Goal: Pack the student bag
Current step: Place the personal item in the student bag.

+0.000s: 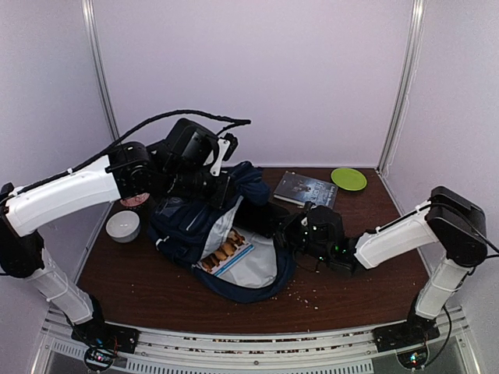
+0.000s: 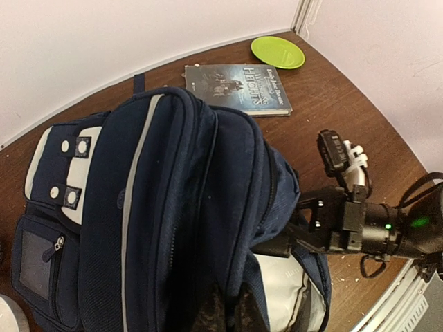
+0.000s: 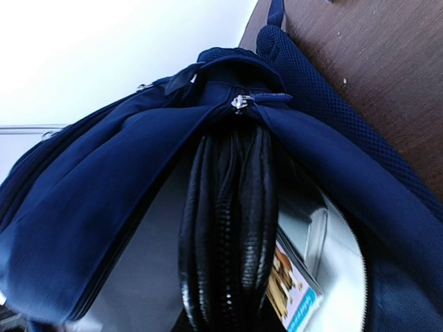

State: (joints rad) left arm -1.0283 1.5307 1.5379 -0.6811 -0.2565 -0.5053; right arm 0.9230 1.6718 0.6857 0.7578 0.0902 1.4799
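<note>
The student bag lies open mid-table, navy with white patches and a pale lining. My left gripper is shut on a fold of fabric at the bag's top edge and holds it up; in the top view it sits at the bag's far side. My right gripper reaches in from the right, shut on a flat black zipped case that stands edge-on in the bag's mouth, under the zip pull. A picture book lies inside beside the case. The right fingers are hidden behind the case.
A dark-covered book and a green plate lie at the back right. A white bowl stands left of the bag, with a pinkish item behind it. Crumbs dot the table near the front right.
</note>
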